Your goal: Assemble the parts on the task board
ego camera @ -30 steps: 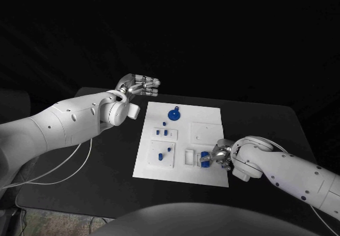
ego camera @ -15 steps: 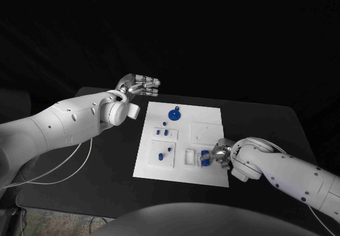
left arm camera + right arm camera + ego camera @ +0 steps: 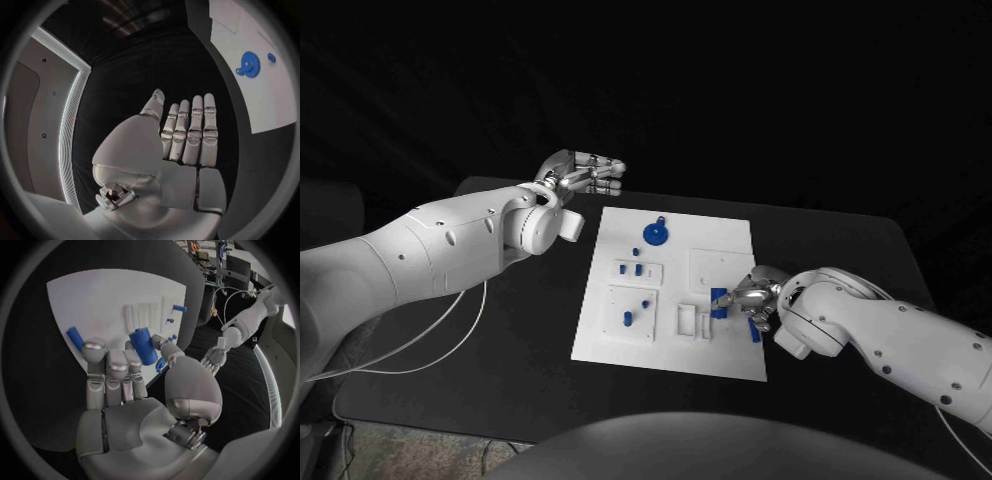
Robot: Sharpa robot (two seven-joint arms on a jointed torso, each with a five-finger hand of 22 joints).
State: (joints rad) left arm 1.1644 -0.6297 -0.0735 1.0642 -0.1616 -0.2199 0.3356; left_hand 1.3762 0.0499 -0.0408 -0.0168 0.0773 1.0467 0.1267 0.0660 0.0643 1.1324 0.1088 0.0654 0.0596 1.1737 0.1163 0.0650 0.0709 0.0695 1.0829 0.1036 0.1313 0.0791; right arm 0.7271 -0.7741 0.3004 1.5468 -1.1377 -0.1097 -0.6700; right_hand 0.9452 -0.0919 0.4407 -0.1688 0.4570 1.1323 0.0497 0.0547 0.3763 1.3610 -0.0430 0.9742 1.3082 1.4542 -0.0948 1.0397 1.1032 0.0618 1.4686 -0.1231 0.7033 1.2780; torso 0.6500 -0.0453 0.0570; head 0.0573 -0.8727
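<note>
The board lies in the middle of the black table, a white plate with raised white blocks and small blue parts on it. At its far end sits a blue gear with a small blue knob just beyond it; the left wrist view shows the same gear on the board's corner. Nearer the middle, two short blue pegs stand in a white block, and another pair of blue pieces sits in the block below it.

The right hand is over the board's near right part, grasping a blue cylinder between thumb and fingers. In the right wrist view the hand pinches that cylinder at its fingertips, held over the board. A second blue piece lies on the board just beside the fingers; in the head view it shows as a blue part under the wrist.

The left hand hangs near the board's far left corner, just beyond its edge, released and holding nothing. The left wrist view shows it flat, fingers straight and side by side
</note>
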